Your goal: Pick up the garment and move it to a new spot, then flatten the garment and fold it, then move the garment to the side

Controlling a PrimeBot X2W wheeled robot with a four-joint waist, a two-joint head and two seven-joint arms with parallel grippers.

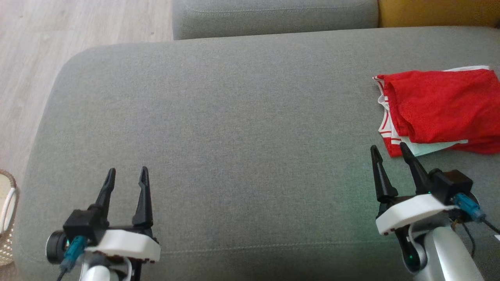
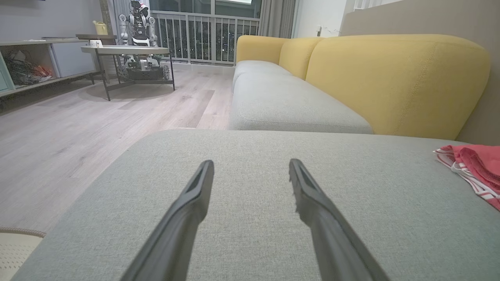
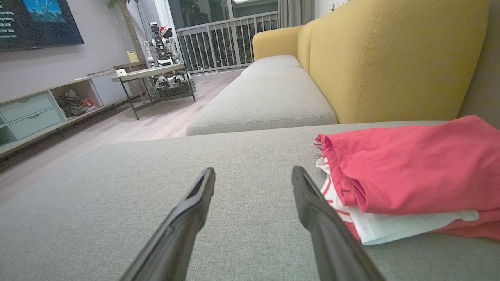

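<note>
The garment (image 1: 441, 109) is red with white and red-striped trim, folded into a flat stack at the right side of the grey sofa cushion (image 1: 242, 136). It lies close by on the right in the right wrist view (image 3: 410, 175), and its edge peeks in at the far right of the left wrist view (image 2: 474, 166). My right gripper (image 1: 388, 150) hovers open just in front of and left of the garment, fingers apart and bare. Far to the left, my left gripper (image 1: 127, 173) is open over plain cushion, holding nothing.
A second grey seat cushion (image 1: 273, 15) lies beyond, with a yellow backrest (image 2: 394, 78) along the right. Wooden floor (image 1: 35, 58) is to the left, and a woven basket (image 1: 8, 218) stands at the cushion's left front corner. A table with another robot (image 2: 136, 47) is far off.
</note>
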